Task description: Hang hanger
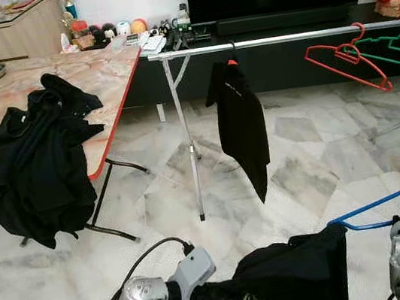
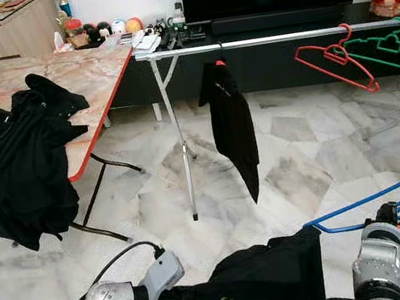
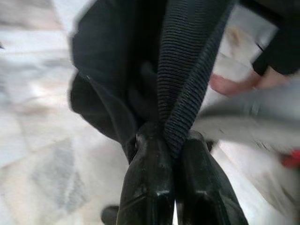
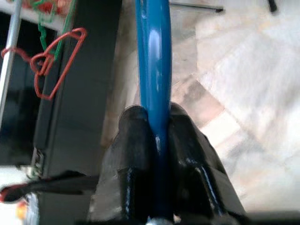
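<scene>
Currently: right gripper (image 4: 157, 136) pinches blue hanger (image 2: 369, 207), left gripper (image 3: 171, 140) pinches black garment (image 2: 266, 276); next, likely work hanger into garment.

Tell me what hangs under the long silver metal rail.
Under the silver metal rail hang a black shirt on a black-hooked hanger, a bare red wire hanger and a bare green wire hanger. The shirt covers its hanger's frame.

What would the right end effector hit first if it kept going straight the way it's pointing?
Probably nothing soon: the right end effector, shut on the blue hanger, points over marble floor. The black TV cabinet lies off to one side; depth is unclear.
</scene>
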### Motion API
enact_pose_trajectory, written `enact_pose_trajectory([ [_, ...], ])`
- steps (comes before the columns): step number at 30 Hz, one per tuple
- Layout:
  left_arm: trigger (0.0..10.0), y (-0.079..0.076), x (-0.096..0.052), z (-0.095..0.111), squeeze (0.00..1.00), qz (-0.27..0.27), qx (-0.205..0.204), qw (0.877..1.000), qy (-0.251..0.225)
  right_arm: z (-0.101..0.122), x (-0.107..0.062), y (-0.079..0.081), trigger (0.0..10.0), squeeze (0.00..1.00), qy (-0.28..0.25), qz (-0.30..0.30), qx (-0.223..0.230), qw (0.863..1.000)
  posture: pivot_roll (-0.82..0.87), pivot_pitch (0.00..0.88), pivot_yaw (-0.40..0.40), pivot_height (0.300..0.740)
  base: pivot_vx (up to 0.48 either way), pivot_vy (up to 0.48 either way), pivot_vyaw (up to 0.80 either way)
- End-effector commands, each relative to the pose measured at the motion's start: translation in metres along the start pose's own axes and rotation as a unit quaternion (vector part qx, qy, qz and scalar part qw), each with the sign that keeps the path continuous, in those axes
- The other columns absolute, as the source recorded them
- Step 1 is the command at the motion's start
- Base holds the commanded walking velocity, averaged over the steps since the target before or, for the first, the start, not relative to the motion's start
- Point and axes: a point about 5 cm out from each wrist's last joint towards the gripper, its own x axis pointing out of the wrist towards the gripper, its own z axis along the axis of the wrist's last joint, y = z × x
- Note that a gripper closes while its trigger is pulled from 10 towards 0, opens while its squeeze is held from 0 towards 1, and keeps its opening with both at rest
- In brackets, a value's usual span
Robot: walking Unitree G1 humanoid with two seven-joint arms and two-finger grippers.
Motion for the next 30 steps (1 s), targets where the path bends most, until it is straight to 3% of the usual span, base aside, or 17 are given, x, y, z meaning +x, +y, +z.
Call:
enact_pose_trajectory([
  [1, 0.0, -0.002, -0.007, -0.016, 0.00, -0.009, 0.000, 0.999, 0.048, 0.008, 0.003, 0.010, 10.0, 0.00, -0.011, 0.029, -0.068, 0.997, 0.02, 0.063, -0.013, 0.740, 0.000, 0.000, 0.00],
  [2, 0.0, -0.002, -0.008, -0.018, 0.00, -0.011, 0.004, 0.998, 0.056, 0.004, 0.003, 0.011, 10.0, 0.00, 0.005, 0.041, -0.132, 0.990, 0.02, 0.062, -0.014, 0.740, 0.000, 0.000, 0.00],
  [3, 0.0, 0.001, -0.008, -0.017, 0.00, 0.004, 0.007, 0.998, 0.057, -0.013, 0.000, 0.010, 10.0, 0.00, 0.059, 0.061, -0.244, 0.966, 0.02, 0.063, -0.015, 0.740, 0.000, 0.000, 0.00],
  [4, 0.0, 0.001, -0.008, -0.017, 0.00, 0.004, 0.007, 0.998, 0.057, -0.013, 0.000, 0.010, 10.0, 0.00, 0.059, 0.061, -0.244, 0.966, 0.02, 0.063, -0.015, 0.740, 0.000, 0.000, 0.00],
  [5, 0.0, 0.003, -0.008, -0.017, 0.00, 0.013, 0.004, 0.999, 0.053, -0.026, -0.005, 0.009, 10.0, 0.00, 0.093, 0.083, -0.333, 0.935, 0.02, 0.062, -0.016, 0.740, 0.000, 0.000, 0.00],
  [7, 0.0, 0.003, -0.008, -0.016, 0.00, 0.010, 0.004, 0.999, 0.051, -0.035, -0.008, 0.005, 10.0, 0.00, 0.122, 0.095, -0.368, 0.917, 0.02, 0.063, -0.017, 0.740, 0.000, 0.000, 0.00],
  [9, 0.0, 0.003, -0.009, -0.015, 0.00, 0.008, 0.006, 0.999, 0.052, -0.044, -0.013, 0.000, 10.0, 0.00, 0.138, 0.108, -0.450, 0.876, 0.02, 0.062, -0.019, 0.740, 0.000, 0.000, 0.00],
  [13, 0.0, 0.003, -0.010, -0.015, 0.00, 0.010, 0.007, 0.999, 0.052, -0.046, -0.014, -0.001, 10.0, 0.00, 0.136, 0.102, -0.452, 0.875, 0.02, 0.062, -0.018, 0.740, 0.000, 0.000, 0.00],
  [16, 0.0, 0.005, -0.010, -0.014, 0.00, 0.025, 0.011, 0.999, 0.045, -0.049, -0.015, -0.005, 10.0, 0.00, 0.151, 0.093, -0.491, 0.853, 0.02, 0.063, -0.019, 0.740, 0.000, 0.000, 0.00],
  [17, 0.0, 0.008, -0.010, -0.011, 0.00, 0.038, 0.013, 0.999, 0.036, -0.052, -0.017, -0.006, 10.0, 0.00, 0.155, 0.105, -0.533, 0.825, 0.02, 0.063, -0.019, 0.740, 0.000, 0.000, 0.00],
  [18, 0.0, 0.010, -0.010, -0.007, 0.00, 0.043, 0.012, 0.999, 0.026, -0.053, -0.018, -0.007, 10.0, 0.00, 0.156, 0.115, -0.558, 0.807, 0.02, 0.063, -0.021, 0.740, 0.000, 0.000, 0.00],
  [20, 0.0, 0.011, -0.009, -0.003, 0.00, 0.044, 0.007, 0.999, 0.011, -0.056, -0.020, -0.008, 10.0, 0.00, 0.155, 0.131, -0.593, 0.780, 0.02, 0.061, -0.022, 0.740, 0.000, 0.000, 0.00],
  [21, 0.0, 0.011, -0.009, 0.005, 0.00, 0.037, -0.003, 0.999, -0.013, -0.061, -0.024, -0.007, 10.0, 0.00, 0.153, 0.161, -0.628, 0.746, 0.02, 0.062, -0.021, 0.740, 0.000, 0.000, 0.00],
  [23, 0.0, 0.010, -0.009, 0.010, 0.00, 0.030, -0.006, 0.999, -0.029, -0.065, -0.027, -0.006, 10.0, 0.00, 0.146, 0.182, -0.645, 0.728, 0.02, 0.062, -0.020, 0.740, 0.000, 0.000, 0.00],
  [25, 0.0, 0.010, -0.009, 0.011, 0.00, 0.028, -0.006, 0.999, -0.032, -0.066, -0.028, -0.005, 10.0, 0.00, 0.145, 0.189, -0.645, 0.726, 0.02, 0.062, -0.020, 0.740, 0.000, 0.000, 0.00],
  [27, 0.0, 0.010, -0.009, 0.022, 0.00, 0.022, -0.011, 0.998, -0.062, -0.078, -0.036, -0.005, 10.0, 0.00, 0.154, 0.233, -0.657, 0.700, 0.02, 0.062, -0.020, 0.740, 0.000, 0.000, 0.00],
  [30, 0.0, 0.010, -0.009, 0.031, 0.00, 0.018, -0.016, 0.996, -0.090, -0.090, -0.044, -0.009, 10.0, 0.00, 0.174, 0.255, -0.673, 0.672, 0.02, 0.062, -0.021, 0.740, 0.000, 0.000, 0.00],
])
